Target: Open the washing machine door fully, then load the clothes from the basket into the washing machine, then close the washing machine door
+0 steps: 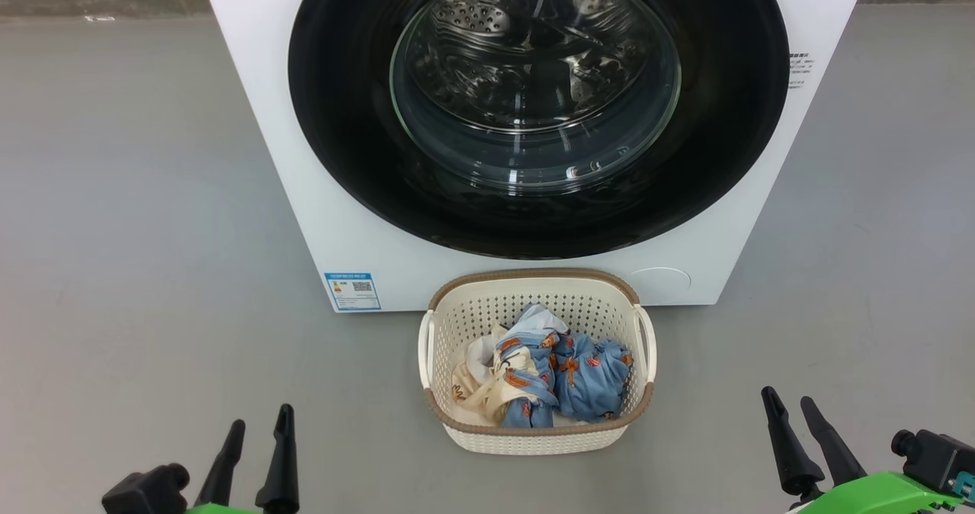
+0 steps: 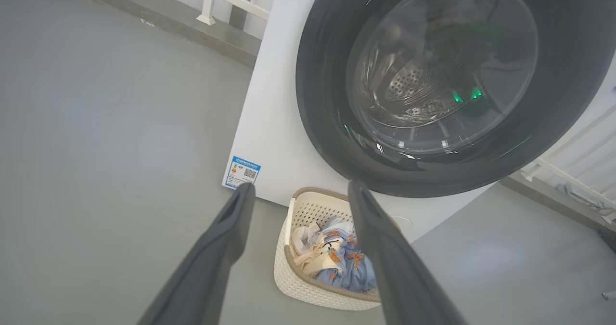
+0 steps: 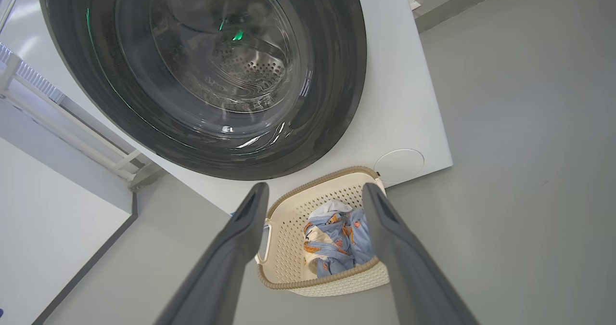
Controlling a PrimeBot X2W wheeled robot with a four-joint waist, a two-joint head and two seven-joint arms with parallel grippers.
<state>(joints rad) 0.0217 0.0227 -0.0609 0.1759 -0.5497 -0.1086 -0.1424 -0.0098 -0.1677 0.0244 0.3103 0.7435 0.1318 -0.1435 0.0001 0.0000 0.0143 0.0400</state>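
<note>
Left gripper (image 1: pixel 262 415) wide, empty | right gripper (image 1: pixel 787 395) wide, empty | clothes (image 1: pixel 542 369) in basket (image 1: pixel 533 276)

Head view: forward-down, close, washing machine door (image 1: pixel 537 95) at top, basket (image 1: pixel 533 439) lower centre. Left wrist view: tilted, door upper right. Right wrist view: tilted, door upper left. All three share door and basket.

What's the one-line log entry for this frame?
washing machine door shut | clothes in basket | left gripper open, empty | right gripper open, empty
</note>
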